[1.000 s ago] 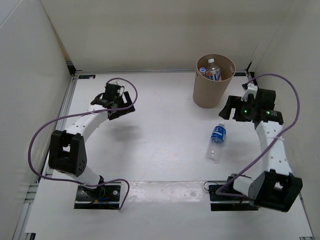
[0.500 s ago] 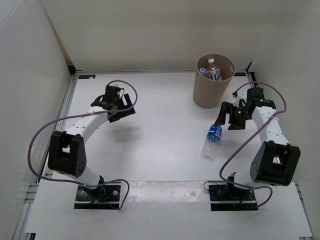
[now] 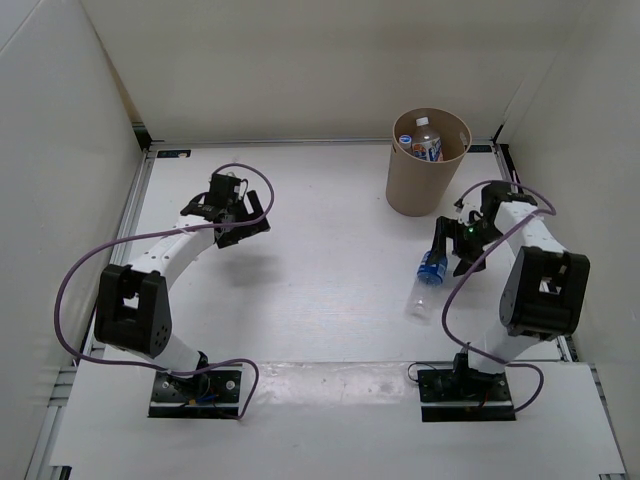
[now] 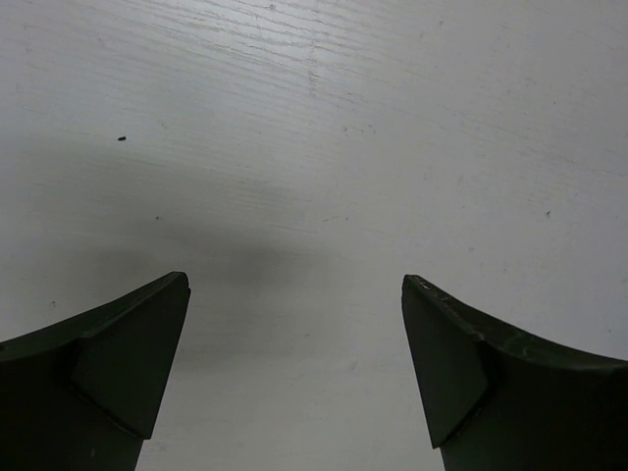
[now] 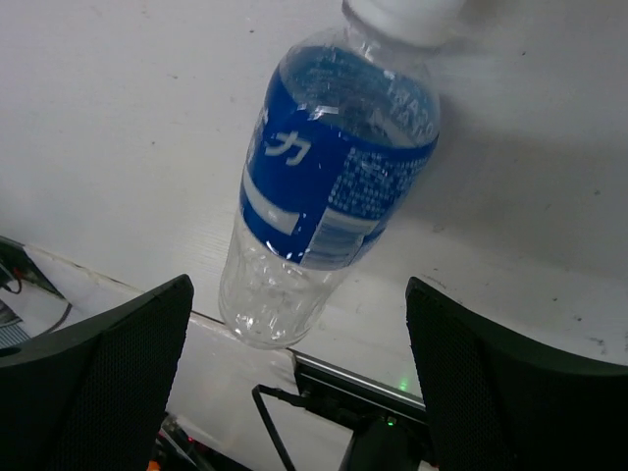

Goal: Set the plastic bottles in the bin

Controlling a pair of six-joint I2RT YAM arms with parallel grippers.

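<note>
Right gripper (image 3: 447,250) has swung in from the table's right side and now hangs over the clear plastic bottle with blue label (image 5: 329,186). The bottle lies on the white table (image 3: 320,300) near the tall tan cylindrical bin (image 3: 410,185). Jaws spread wide, nothing held. Left gripper (image 4: 294,285) likewise wide and empty. Grasp judged next.

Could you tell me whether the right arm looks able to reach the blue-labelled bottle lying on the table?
Probably yes: the open right hand hangs directly over the blue-labelled bottle, with nothing between them.
</note>
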